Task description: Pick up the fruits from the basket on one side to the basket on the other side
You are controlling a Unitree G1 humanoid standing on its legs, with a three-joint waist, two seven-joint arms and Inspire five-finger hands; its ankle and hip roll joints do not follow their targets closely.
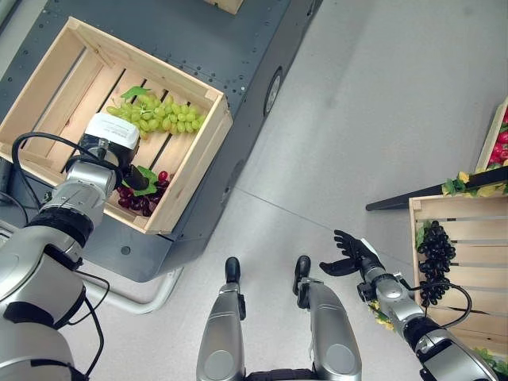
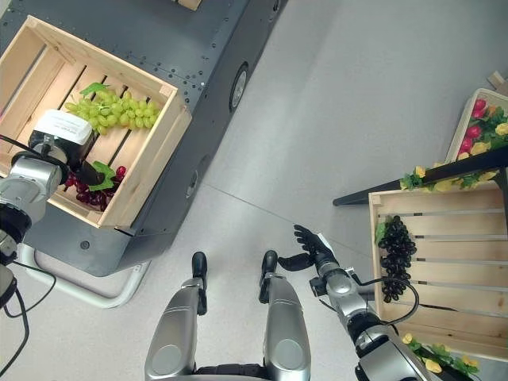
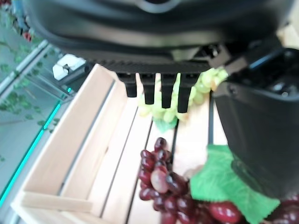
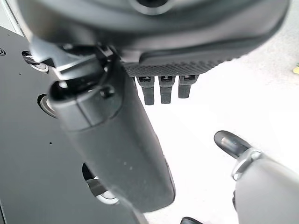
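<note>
Wooden slats make up the large crate [image 1: 198,151] on the dark metal platform [image 1: 238,48] at the robot's left; green grapes [image 1: 163,116] lie along its far side and a bunch of red grapes [image 1: 143,198] with a green leaf [image 1: 145,176] lies in its near corner. At the robot's right, a second slatted crate [image 2: 444,238] sits raised above the grey floor [image 1: 381,103], with black grapes [image 2: 394,254] near its left edge, and beyond it a further crate [image 2: 480,131] holds red and yellow fruit. The eye views show both crates at once, while the left wrist view shows from close by what they cannot: the left hand [image 1: 127,171] hangs just above the red grapes, its fingers [image 3: 161,91] straight and spread apart from the thumb [image 3: 257,135], the bunch lying below and between them, with the thumb just above the leaf; no finger is closed round the fruit. The right wrist view takes in the platform's dark side and the pale floor past the right hand [image 1: 353,255], which hovers over the floor to the left of the second crate, well apart from the black grapes, fingers loosely extended and holding nothing.
</note>
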